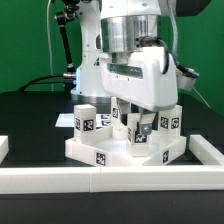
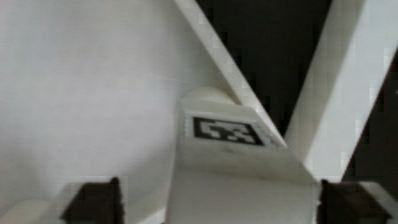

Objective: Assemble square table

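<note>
White plastic made up nearly everything on the black table surface: the large square tray-like tabletop with its raised rim lay flat near the front of the scene, and small white block legs carrying black-and-white square tags stood upright on it. In the exterior view one block leg stood at the back towards that view's left, a second block leg rose towards that view's right, and a third tagged leg sat between them, directly below the arm. A long white rail bordered the black surface along the front, just beyond the tabletop's near edge. The white Franka arm reached down from above so that its two-finger gripper hung low over the middle of the tabletop, close among the legs and partly hiding them. In the wrist view the gripper's dark fingertips appeared well apart at either side of the picture, with broad white surfaces of the table parts and a single black-and-white tag lying beyond the gap; a white leg stood between the two fingers, but the claw was about half open and held nothing. Whether either fingertip touched a leg could not be told from these views. A cable hung behind the arm at the exterior view's left
</note>
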Controlling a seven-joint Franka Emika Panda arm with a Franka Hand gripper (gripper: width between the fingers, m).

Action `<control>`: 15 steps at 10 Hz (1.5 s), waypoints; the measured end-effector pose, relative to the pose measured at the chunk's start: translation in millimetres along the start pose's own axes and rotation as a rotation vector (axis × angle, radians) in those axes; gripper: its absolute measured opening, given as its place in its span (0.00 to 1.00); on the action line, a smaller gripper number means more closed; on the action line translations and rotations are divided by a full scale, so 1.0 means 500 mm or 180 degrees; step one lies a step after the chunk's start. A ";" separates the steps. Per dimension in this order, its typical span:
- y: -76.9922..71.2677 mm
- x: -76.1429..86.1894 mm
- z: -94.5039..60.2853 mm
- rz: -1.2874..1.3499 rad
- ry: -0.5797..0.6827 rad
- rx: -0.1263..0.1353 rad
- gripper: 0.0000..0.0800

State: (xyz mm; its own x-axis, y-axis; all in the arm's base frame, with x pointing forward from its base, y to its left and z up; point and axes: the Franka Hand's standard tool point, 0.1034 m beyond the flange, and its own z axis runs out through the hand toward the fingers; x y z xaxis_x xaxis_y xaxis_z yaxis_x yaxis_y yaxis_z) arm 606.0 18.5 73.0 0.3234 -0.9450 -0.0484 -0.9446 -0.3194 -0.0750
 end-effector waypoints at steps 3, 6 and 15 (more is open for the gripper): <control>-0.007 -0.016 0.000 -0.0861 -0.0014 0.0008 0.81; -0.006 -0.015 0.001 -0.1781 -0.0019 0.0010 0.81; -0.002 -0.004 0.000 -0.4200 0.0059 -0.0134 0.81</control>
State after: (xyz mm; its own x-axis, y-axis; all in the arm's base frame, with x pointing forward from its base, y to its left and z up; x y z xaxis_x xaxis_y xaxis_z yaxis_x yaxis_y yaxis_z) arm 606.4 20.9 73.1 0.9959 0.0751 0.0503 0.0764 -0.9968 -0.0243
